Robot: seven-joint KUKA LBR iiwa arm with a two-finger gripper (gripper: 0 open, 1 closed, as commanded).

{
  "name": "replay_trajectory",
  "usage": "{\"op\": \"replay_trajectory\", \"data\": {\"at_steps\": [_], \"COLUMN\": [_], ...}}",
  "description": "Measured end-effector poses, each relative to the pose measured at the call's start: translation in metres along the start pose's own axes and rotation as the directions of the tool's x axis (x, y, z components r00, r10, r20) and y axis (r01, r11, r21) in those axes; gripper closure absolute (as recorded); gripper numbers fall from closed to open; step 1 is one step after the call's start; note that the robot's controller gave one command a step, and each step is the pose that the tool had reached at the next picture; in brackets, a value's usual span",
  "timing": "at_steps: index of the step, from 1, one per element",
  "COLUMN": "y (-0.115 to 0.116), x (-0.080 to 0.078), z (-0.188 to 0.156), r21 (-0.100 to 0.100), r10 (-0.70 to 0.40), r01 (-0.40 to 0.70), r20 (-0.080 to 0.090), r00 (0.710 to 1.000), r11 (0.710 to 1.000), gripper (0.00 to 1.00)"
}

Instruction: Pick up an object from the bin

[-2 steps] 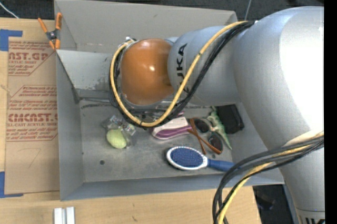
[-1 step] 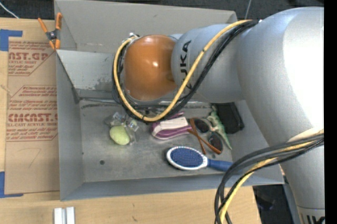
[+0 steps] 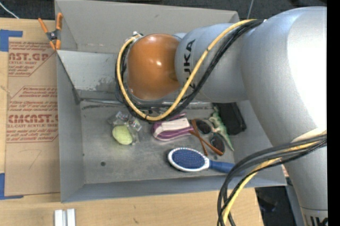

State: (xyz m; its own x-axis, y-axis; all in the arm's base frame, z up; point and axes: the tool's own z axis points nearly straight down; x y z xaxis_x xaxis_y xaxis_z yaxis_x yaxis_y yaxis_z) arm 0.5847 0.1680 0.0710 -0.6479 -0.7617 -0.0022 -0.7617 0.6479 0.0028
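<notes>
One yellow-green lump (image 3: 123, 136) lies left in the bin (image 3: 71, 166), just beside the claw (image 3: 127, 122) — grip state indiscernible.

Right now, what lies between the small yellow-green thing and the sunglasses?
In the camera view, a purple and white thing lies between the yellow-green thing and the sunglasses.
</notes>
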Motion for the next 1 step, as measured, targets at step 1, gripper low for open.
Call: {"op": "replay_trajectory", "data": {"at_steps": [1], "y": [0.0037], "x": [0.0012], "z": [-0.0065], "r21": [-0.004], "r10": [0.005], "r01": [-0.005], "r20": [-0.004], "r00": [1.0], "r11": [1.0], "gripper": [1.0]}}
